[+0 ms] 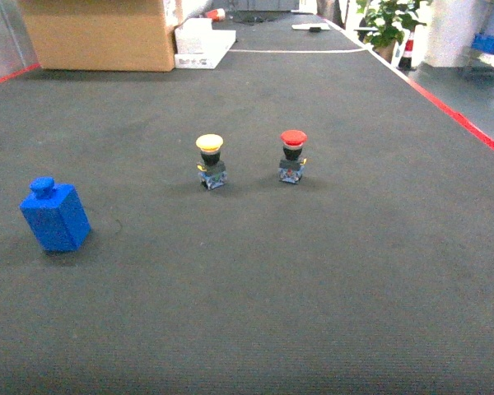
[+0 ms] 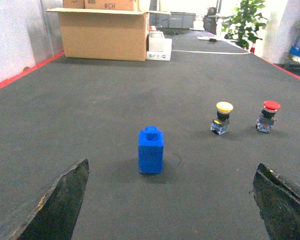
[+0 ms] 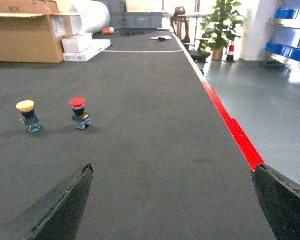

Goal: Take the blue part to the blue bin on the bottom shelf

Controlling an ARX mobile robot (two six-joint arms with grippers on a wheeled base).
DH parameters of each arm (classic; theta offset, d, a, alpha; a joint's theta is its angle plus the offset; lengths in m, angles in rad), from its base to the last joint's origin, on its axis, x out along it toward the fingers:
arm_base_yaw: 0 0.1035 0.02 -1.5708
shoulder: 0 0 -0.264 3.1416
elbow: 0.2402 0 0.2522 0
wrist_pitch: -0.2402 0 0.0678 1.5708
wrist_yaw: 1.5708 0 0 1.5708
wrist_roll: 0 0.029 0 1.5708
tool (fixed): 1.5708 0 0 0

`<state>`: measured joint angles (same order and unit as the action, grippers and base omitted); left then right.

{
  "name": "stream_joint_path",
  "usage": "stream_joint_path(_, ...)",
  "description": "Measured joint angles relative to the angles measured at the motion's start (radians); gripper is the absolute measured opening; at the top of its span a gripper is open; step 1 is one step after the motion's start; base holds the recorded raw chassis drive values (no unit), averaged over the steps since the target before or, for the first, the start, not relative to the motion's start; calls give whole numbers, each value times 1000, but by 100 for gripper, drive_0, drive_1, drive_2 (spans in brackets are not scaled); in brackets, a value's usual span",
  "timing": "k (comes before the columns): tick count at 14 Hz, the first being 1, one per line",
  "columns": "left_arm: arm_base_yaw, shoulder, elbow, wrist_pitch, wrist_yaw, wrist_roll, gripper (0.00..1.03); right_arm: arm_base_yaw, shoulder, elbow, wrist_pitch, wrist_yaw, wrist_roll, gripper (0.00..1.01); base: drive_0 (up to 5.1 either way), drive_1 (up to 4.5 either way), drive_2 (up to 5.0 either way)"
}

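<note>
The blue part is a small blue block with a round knob on top. It stands upright on the dark table at the left of the head view. In the left wrist view the blue part stands ahead of my left gripper, which is open and holds nothing. My right gripper is also open and empty, over bare table near the red edge strip. Blue bins sit on a shelf rack far off to the right. Neither gripper shows in the head view.
A yellow-capped push button and a red-capped push button stand mid-table, right of the blue part. A cardboard box and white boxes stand at the far end. A potted plant is beyond the right edge.
</note>
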<state>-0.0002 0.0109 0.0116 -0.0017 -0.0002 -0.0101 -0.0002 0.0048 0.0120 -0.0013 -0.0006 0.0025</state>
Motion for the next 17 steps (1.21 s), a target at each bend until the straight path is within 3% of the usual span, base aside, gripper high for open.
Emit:
stream_joint_path(8, -1, 2, 2, -15, -4, -3, 98, 0, 0, 0, -3, 0, 0, 98, 0, 0, 0)
stream_joint_path(9, -31, 119, 61, -146, -69, -59, 98, 0, 0, 0, -4, 1, 1, 98, 0, 0, 0)
stream_joint_path(10, -16, 340, 93, -22, -67, -108, 98, 0, 0, 0, -2, 0, 0, 98, 0, 0, 0)
stream_joint_path(11, 3, 521, 114, 117, -37, -131, 98, 0, 0, 0, -4, 0, 0, 98, 0, 0, 0)
stream_joint_path(14, 40, 1203, 334, 583, 55, -118, 98, 0, 0, 0, -3, 0, 0, 98, 0, 0, 0)
stream_joint_path(17, 48, 1605, 494, 641, 71, -92, 98, 0, 0, 0, -3, 0, 0, 98, 0, 0, 0)
